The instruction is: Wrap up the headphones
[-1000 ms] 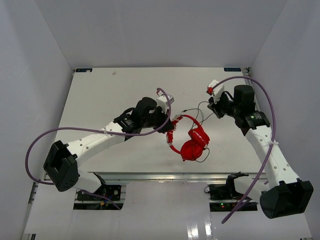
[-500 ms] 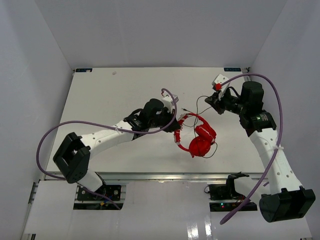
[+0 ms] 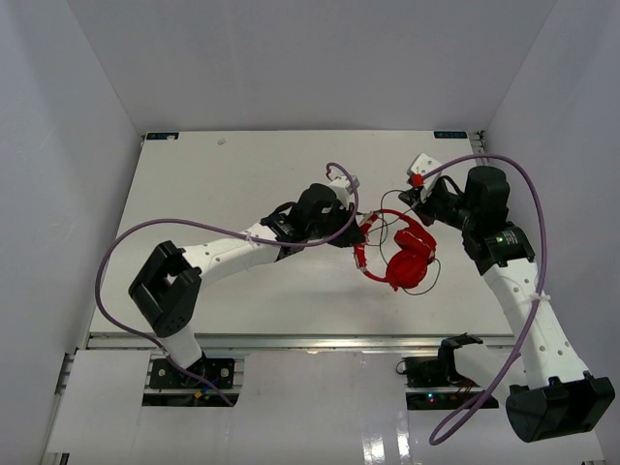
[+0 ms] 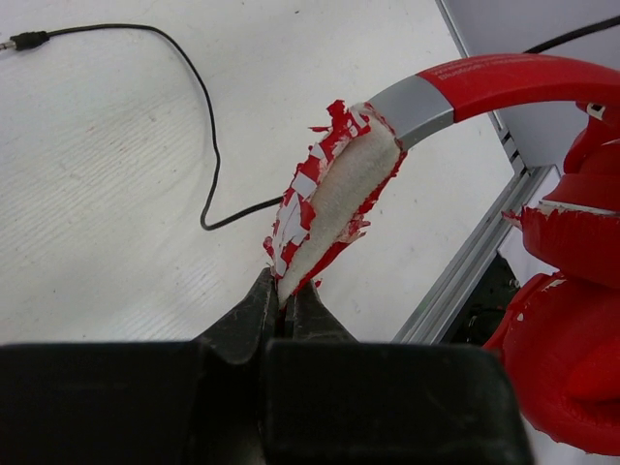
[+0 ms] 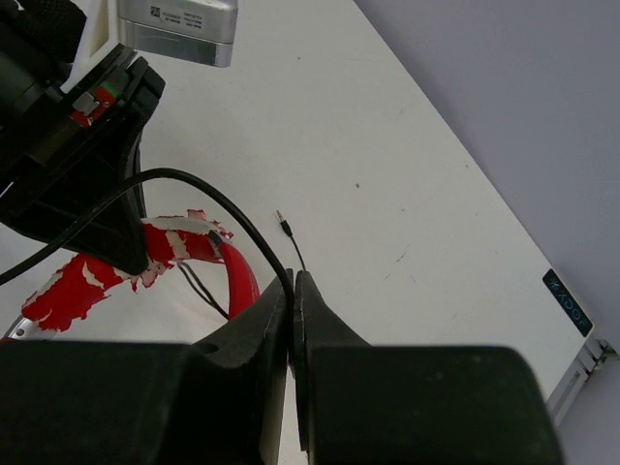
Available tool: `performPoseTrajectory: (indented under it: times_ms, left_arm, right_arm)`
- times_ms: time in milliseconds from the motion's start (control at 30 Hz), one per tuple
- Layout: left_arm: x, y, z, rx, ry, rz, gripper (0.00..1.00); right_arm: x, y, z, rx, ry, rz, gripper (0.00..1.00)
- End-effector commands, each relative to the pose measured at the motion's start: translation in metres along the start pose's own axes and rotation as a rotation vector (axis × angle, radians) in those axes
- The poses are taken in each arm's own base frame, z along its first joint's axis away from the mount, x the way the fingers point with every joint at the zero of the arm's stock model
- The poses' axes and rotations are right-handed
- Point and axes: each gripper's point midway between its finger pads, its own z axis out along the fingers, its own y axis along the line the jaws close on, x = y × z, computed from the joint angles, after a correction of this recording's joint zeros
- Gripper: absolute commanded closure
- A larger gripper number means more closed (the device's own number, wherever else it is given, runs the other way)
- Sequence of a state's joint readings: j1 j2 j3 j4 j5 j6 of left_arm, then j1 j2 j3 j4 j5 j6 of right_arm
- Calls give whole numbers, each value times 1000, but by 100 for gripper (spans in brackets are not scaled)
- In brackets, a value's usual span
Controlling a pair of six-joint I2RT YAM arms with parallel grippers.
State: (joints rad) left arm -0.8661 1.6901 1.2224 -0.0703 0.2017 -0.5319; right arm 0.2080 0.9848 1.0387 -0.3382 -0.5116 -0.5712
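Note:
The red headphones [image 3: 408, 260] are held above the table right of centre, earcups hanging low. My left gripper [image 3: 360, 233] is shut on the frayed red-and-white padding of the headband [image 4: 337, 194]; the jaws pinch its lower end [image 4: 288, 291]. The earcups [image 4: 567, 358] hang at the right of the left wrist view. My right gripper [image 3: 416, 201] is shut on the thin black cable [image 5: 213, 201], which runs out from between the jaws [image 5: 293, 281]. The plug [image 5: 284, 225] lies loose on the table beyond it, and also shows in the left wrist view [image 4: 26, 41].
The white table [image 3: 223, 184] has a metal rail along its near edge [image 4: 465, 276]. Thick purple robot cables [image 3: 126, 252] loop off both arms. Grey walls close in the back and sides. The left gripper's body [image 5: 77, 145] sits close to the right gripper.
My left arm has carried the headphones to the right and slightly back. My right gripper has stayed close above them, holding the cable, which now loops nearer the headband.

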Motion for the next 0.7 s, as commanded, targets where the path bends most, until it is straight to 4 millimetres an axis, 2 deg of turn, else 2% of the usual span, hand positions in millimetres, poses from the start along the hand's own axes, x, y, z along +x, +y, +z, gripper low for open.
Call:
performPoseTrajectory:
  times_ms: [0, 100, 167, 300, 367, 500, 667]
  left_arm:
    - [-39, -58, -10, 181, -96, 27, 100]
    - [-40, -71, -20, 211, -112, 56, 100]
    - [-44, -80, -34, 225, -142, 63, 100]
    - [-37, -80, -61, 230, -173, 41, 100]
    - [-40, -83, -76, 237, -204, 27, 100]
    - [-45, -86, -100, 249, -260, 13, 100]
    - [-52, -93, -112, 272, -297, 8, 100]
  right_arm:
    - [6, -21, -3, 115, 34, -84, 92]
    - [20, -32, -3, 188, 65, -47, 92]
    - [25, -37, -5, 231, 63, -4, 92]
    - [31, -45, -7, 280, 45, 88, 92]
    - [35, -47, -6, 284, 38, 141, 92]
    - [39, -42, -6, 238, -7, 245, 92]
    - [37, -27, -6, 155, -56, 296, 92]
